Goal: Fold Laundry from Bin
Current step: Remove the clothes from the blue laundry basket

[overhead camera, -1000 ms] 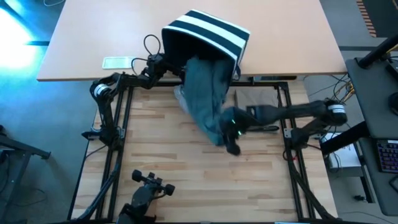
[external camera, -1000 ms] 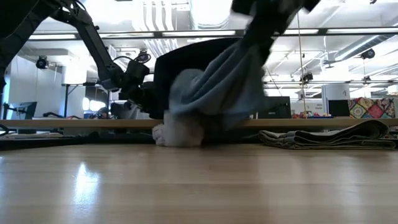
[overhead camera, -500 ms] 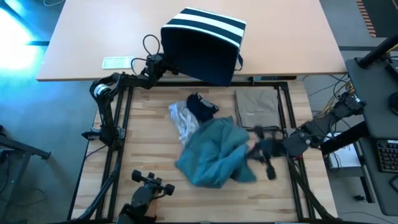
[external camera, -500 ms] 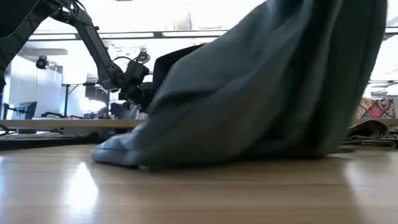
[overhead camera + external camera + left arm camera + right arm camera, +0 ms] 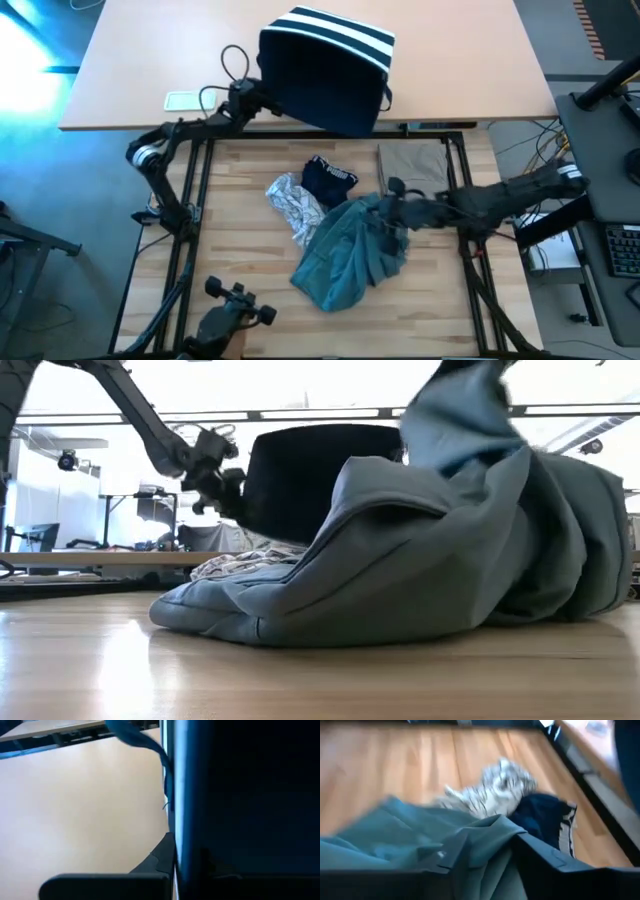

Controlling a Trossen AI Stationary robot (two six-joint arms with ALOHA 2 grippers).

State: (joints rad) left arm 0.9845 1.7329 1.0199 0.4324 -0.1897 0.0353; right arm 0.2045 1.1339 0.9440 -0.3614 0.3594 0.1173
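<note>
The left gripper (image 5: pixel 243 98) sits at the far left of the desk (image 5: pixel 230 230), clamped on the edge of the bin (image 5: pixel 325 70), which lies tipped on its side on the tan surface behind, its striped side facing up. Just in front of the bin's mouth, on the wooden desk, lies the grey-white patterned garment (image 5: pixel 292 200), touching the dark navy garment with white print (image 5: pixel 330 180) beside it. The large teal-green garment (image 5: pixel 350 255) spreads in a crumpled heap nearer the front, overlapping both. The right gripper (image 5: pixel 393 215) is at the teal garment's right edge with cloth bunched around it; whether its fingers pinch the cloth, I cannot tell. The tan garment (image 5: pixel 412 168) lies flat by the desk's far right edge.
</note>
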